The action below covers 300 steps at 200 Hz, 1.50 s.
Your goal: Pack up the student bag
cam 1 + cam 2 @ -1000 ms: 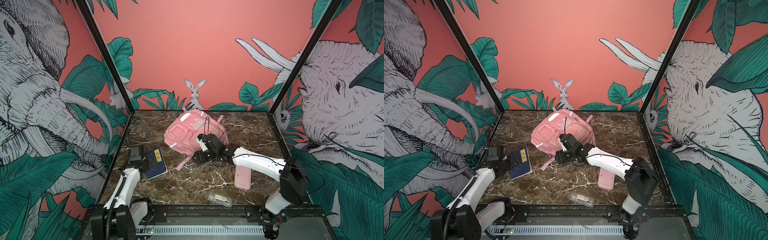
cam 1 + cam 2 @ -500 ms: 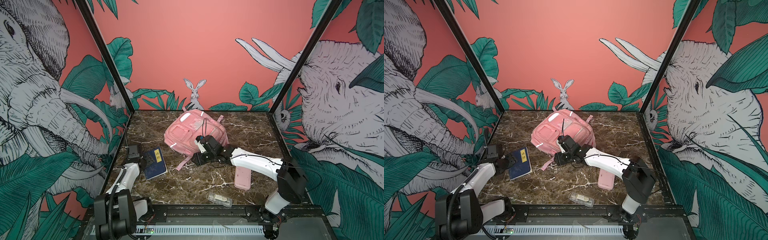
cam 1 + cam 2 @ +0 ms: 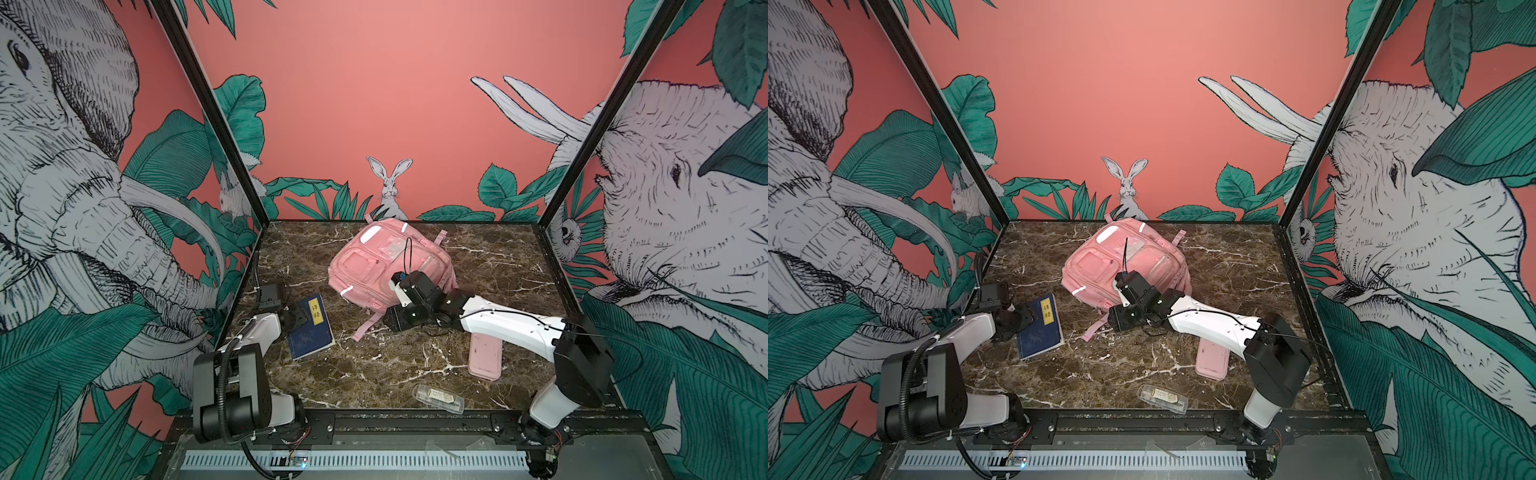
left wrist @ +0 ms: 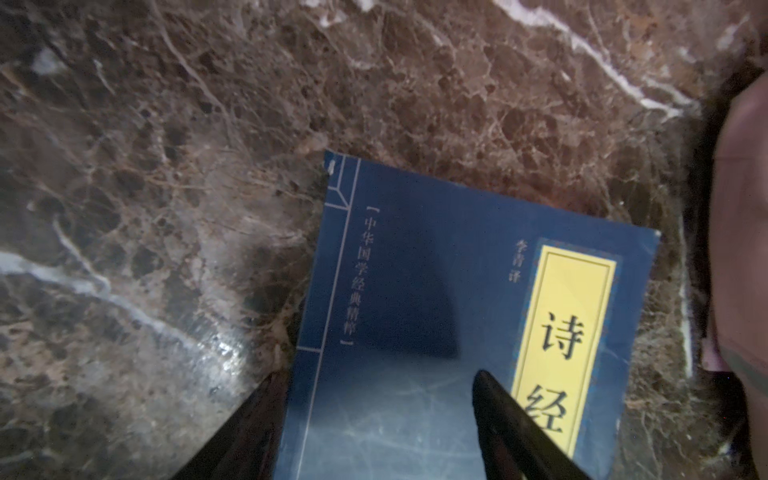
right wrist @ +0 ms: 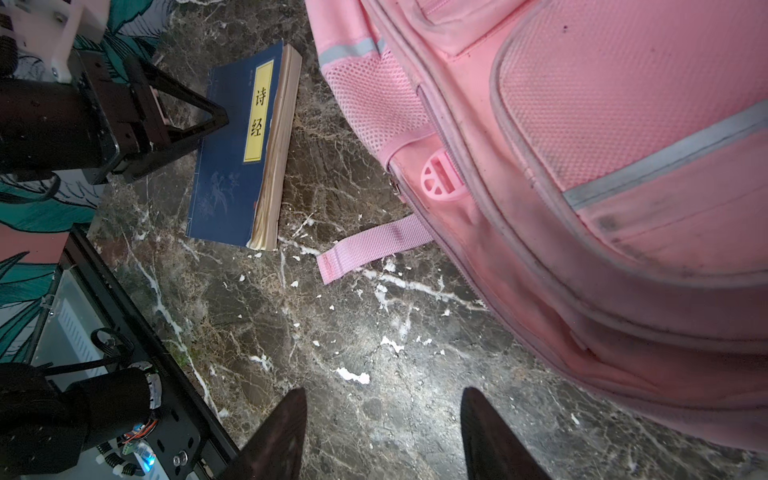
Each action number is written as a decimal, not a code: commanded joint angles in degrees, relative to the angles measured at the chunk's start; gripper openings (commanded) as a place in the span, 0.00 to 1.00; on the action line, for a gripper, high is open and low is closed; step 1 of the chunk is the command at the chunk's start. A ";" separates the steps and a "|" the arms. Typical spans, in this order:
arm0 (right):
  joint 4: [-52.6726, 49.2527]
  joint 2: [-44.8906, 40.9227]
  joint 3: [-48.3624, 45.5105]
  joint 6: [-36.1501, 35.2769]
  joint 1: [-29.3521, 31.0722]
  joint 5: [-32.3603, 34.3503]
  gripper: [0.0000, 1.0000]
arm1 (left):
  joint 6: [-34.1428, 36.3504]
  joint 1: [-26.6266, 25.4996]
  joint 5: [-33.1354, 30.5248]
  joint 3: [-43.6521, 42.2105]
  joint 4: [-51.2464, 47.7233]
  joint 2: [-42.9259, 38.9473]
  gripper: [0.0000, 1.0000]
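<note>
Your student bag (image 3: 386, 266) lies centre-back, long axis running roughly left to right. Your right gripper (image 5: 384, 392), jaws spread and empty, hovers just beside its near edge, the closer arm. The left gripper (image 4: 380, 372), also spread, straddles an edge of the blue book (image 4: 436, 291), possibly touching.

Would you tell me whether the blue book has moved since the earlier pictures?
No. In both top views the blue book lies where it did, nearer the loose strap of the student bag than the marble table's left edge.
</note>
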 commanded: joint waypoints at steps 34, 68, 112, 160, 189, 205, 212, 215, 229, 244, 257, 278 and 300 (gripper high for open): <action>-0.12 1.34 2.59 0.21 0.51 1.47 0.58 | 0.36 -2.20 3.43 -3.27 0.52 -2.77 0.70; -0.22 2.31 3.61 0.42 0.54 1.14 0.58 | -1.57 -8.28 2.55 -4.76 0.00 -3.39 0.69; 0.75 4.89 4.98 0.22 0.54 -0.67 0.58 | -3.95 -10.47 2.48 -6.59 -1.97 -6.81 0.68; 2.79 13.33 13.78 -0.49 0.72 -9.55 0.59 | -5.81 -10.50 2.61 -8.08 -3.97 -10.12 0.68; 1.48 19.58 20.48 -1.15 1.23 -12.11 0.59 | -6.24 -10.46 2.62 -8.41 -4.26 -10.75 0.68; 0.31 22.83 24.04 -1.57 1.69 -12.93 0.59 | -6.15 -10.49 2.72 -8.03 -4.38 -10.49 0.68; -0.26 24.11 25.35 -1.83 1.86 -12.99 0.58 | -6.07 -10.45 2.71 -7.83 -4.51 -10.31 0.68; -0.52 24.52 26.00 -1.95 1.90 -12.99 0.58 | -5.98 -10.43 2.66 -7.76 -4.56 -10.17 0.68; -1.74 27.08 28.69 -2.38 2.11 -12.75 0.58 | -5.89 -10.49 2.44 -7.20 -4.58 -9.69 0.68; -3.17 29.78 31.44 -2.89 2.10 -12.52 0.56 | -5.89 -10.50 2.71 -6.77 -4.67 -9.56 0.68; -3.96 31.79 33.40 -3.25 2.10 -12.55 0.55 | -6.00 -10.50 2.75 -6.43 -4.67 -9.64 0.65; -5.23 34.64 36.44 -3.60 2.15 -12.24 0.53 | -5.71 -10.50 2.47 -6.23 -4.85 -9.81 0.61; -8.48 38.26 41.82 -4.70 2.13 -11.22 0.53 | -5.45 -10.42 2.19 -6.15 -4.95 -10.04 0.59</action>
